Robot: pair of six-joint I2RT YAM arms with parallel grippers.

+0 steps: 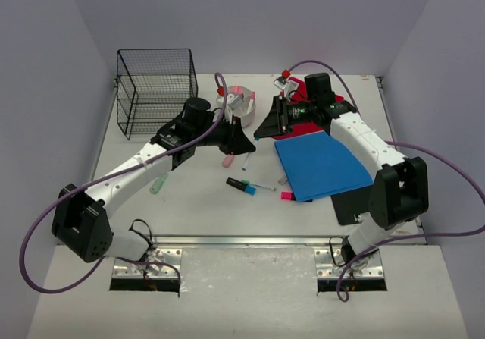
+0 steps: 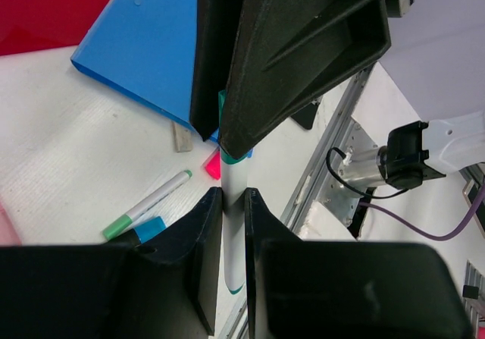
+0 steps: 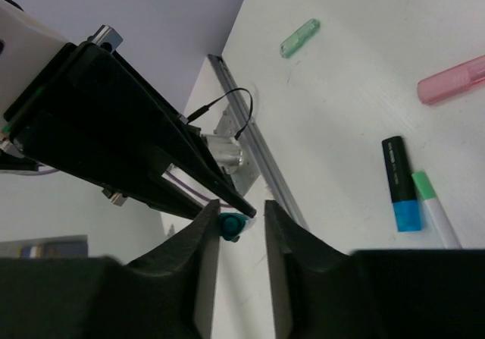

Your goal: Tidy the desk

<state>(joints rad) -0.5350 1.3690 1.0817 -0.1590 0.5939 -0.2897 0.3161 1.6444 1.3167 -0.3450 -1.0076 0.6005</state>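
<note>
Back left on the desk (image 1: 197,210) stood the black wire basket (image 1: 155,89), and through its mesh only tabletop and wall showed. The desk itself was flat and off-white, with a silver rail (image 1: 242,241) along its near edge and pale lavender walls around it. It filled the space ahead of the arm bases. Lying on it were a blue folder (image 1: 322,164) partly over a red folder (image 1: 303,130), a black highlighter (image 1: 239,184), a pink highlighter (image 1: 227,159) and a green highlighter (image 1: 158,185). Over mid-desk, the left gripper (image 2: 233,202) was clamped on a white marker (image 2: 233,176). The right gripper (image 3: 236,211) had its jaws a little apart around the marker's teal end, a gap showing on one side.
</note>
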